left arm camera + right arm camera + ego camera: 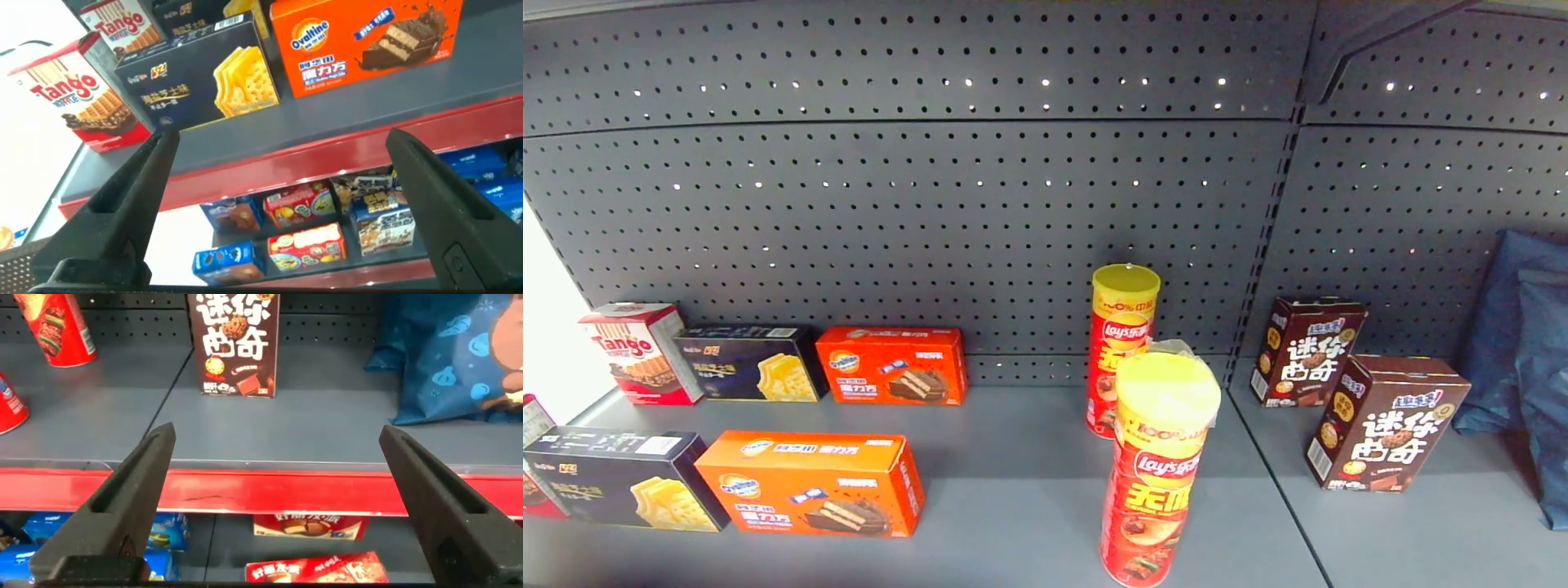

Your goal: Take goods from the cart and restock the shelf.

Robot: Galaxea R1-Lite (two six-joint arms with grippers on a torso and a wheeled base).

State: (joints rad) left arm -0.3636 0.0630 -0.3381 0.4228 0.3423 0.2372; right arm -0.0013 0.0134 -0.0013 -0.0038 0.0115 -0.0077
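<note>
Hovering in front of the shelf's red front lip (270, 490), the left gripper (282, 147) has its jaws spread wide with nothing between them; the right gripper (278, 433) is likewise wide and empty, further right along the same lip. Packs on the lower tier (302, 237) sit beneath. On the shelf (1029, 490), near row, left to right: black cracker box (625, 478), orange wafer box (813, 482) just beside it, near chip can (1156, 474) upright, then a brown cookie box (1384, 425) past the divider. Far row, left to right: red wafer box (637, 351), second black box (752, 363), second orange box (894, 365), far chip can (1121, 351) upright behind the near one, second brown box (1307, 351), and blue bags (1527, 367) at far right. Pegboard back wall (931, 204) behind all. Judgement: restocking is partly done, with each product only two deep. Bare deck shows between the orange boxes and the cans, and in front of the brown boxes. Neither gripper carries stock, so another pick from the cart appears to be the step in hand, with a good share of filling left.
</note>
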